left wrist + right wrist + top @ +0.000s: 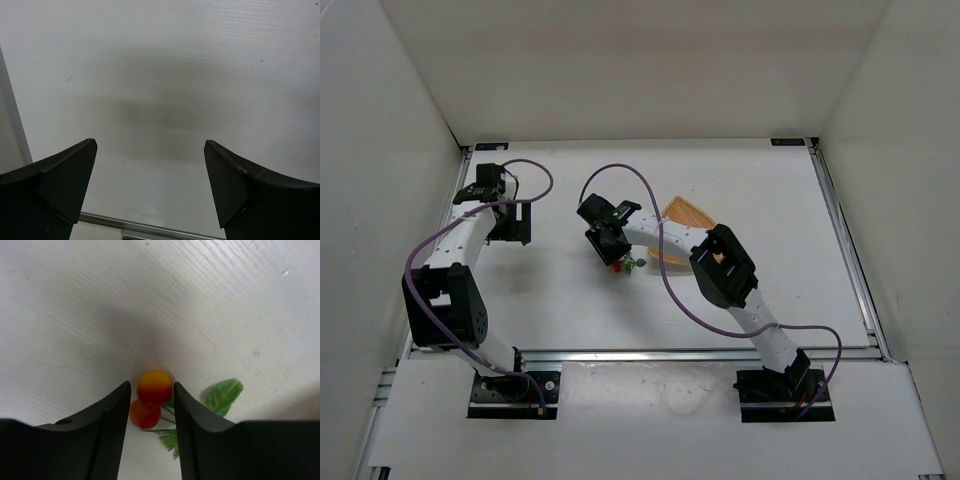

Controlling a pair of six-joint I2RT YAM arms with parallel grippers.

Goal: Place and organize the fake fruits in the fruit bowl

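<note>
The fake fruits [154, 386] are a pair of orange-red berries on a green leafy stem [222, 395], lying on the white table. My right gripper [150, 390] stands over them with its fingers drawn in against the berries on both sides. From the top view the fake fruits [622, 266] lie just left of the fruit bowl [685, 213], a tan woven basket largely covered by my right arm. My right gripper [610, 255] points down at them. My left gripper [480, 190] hangs open at the far left over bare table; between its fingers [150, 150] is nothing.
A metal rail [840, 240] frames the table on its sides and near edge. White walls close in the workspace. A purple cable [620, 175] loops above the right wrist. The table's left rail [15, 125] shows in the left wrist view.
</note>
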